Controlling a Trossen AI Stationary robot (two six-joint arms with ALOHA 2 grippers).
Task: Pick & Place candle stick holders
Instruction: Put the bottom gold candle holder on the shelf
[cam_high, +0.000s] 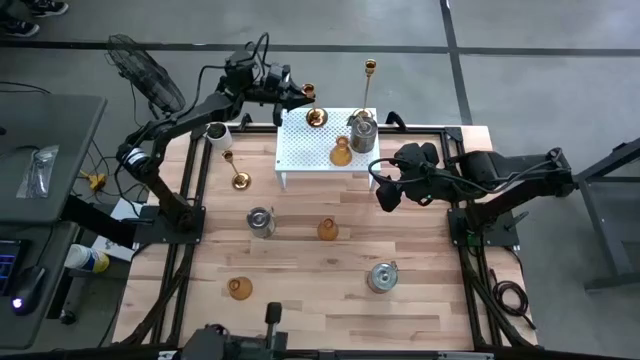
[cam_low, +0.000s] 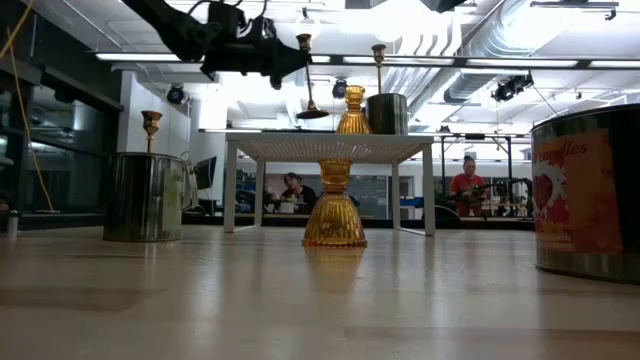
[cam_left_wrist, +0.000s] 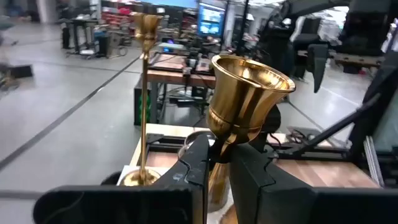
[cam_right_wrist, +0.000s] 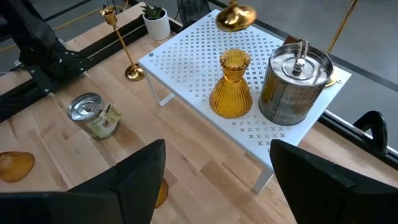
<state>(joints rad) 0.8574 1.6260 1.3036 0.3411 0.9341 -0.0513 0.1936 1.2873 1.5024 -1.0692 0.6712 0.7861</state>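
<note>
1. High view: Left gripper (cam_high: 296, 96) is up at about 11 o'clock on the table, over the back left corner of the white rack (cam_high: 300, 160). It is pinched shut on a held gold stick (cam_high: 310, 105). The stick's round base (cam_high: 316, 118) hangs over the rack and its cup end is by the fingers. The right gripper (cam_high: 383, 190) waits at 2 o'clock, just off the rack's front right corner, with its fingers wide and nothing in them.
2. High view: On the rack an amber holder (cam_high: 341, 153) stands up next to a silver cup (cam_high: 362, 134). A tall gold stick (cam_high: 369, 72) stands at 12 o'clock on the rack's back right corner. Another gold stick (cam_high: 238, 180) stands at 10 o'clock on the wood.
3. Low view: The held stick points up and down, a bit tilted, above the rack top.
4. Left wrist view: Two dark fingers (cam_left_wrist: 249, 177) squeeze the thin stem right under the gold bell cup (cam_left_wrist: 249, 87). The cup's open mouth faces away from the fingers.
5. Right wrist view: The right arm's fingers (cam_right_wrist: 140, 171) are far apart and hold nothing. The amber holder and silver cup stand side by side.
</note>
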